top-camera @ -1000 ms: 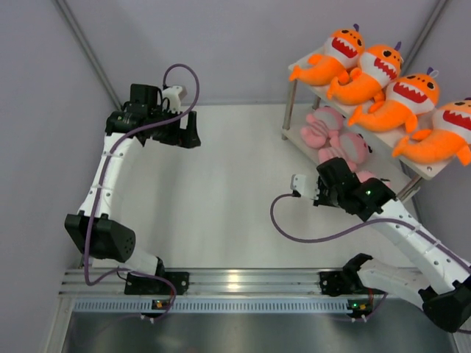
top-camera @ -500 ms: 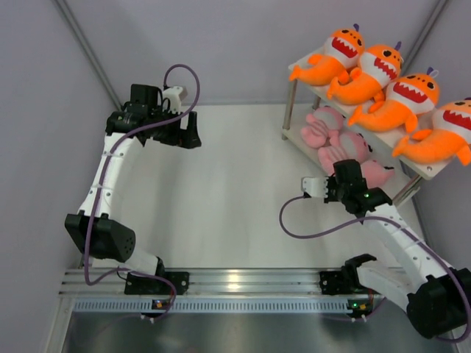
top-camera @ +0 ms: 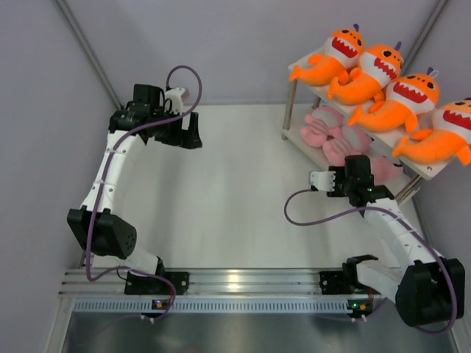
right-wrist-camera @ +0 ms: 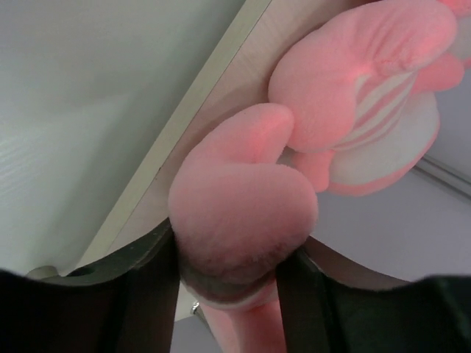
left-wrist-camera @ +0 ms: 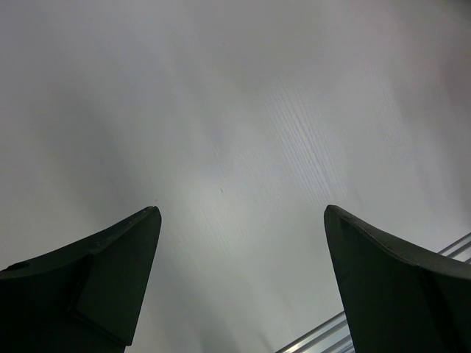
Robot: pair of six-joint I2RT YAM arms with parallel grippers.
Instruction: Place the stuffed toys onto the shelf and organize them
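Observation:
Several orange shark plush (top-camera: pixel 383 92) lie in a row on the top board of the shelf (top-camera: pixel 433 170). Pink striped plush (top-camera: pixel 327 132) lie on the lower board. My right gripper (top-camera: pixel 368 173) reaches in over the lower board and is letting go of a pink plush (right-wrist-camera: pixel 243 213), which bulges between the dark fingers (right-wrist-camera: pixel 143 283). Another pink striped plush (right-wrist-camera: pixel 368 103) lies just beyond it on the pale board (right-wrist-camera: pixel 199 125). My left gripper (top-camera: pixel 193 132) is open and empty at the far left, over the bare white table (left-wrist-camera: pixel 235 132).
The shelf's thin silver legs (top-camera: pixel 289 110) stand at the back right. Grey walls close in the table on the left, back and right. A metal rail (top-camera: pixel 235 283) runs along the near edge, and a purple cable (top-camera: pixel 313 217) loops beside the right arm.
My right gripper has moved back and to the right with the pink plush, over the lower board. The left arm has barely moved.

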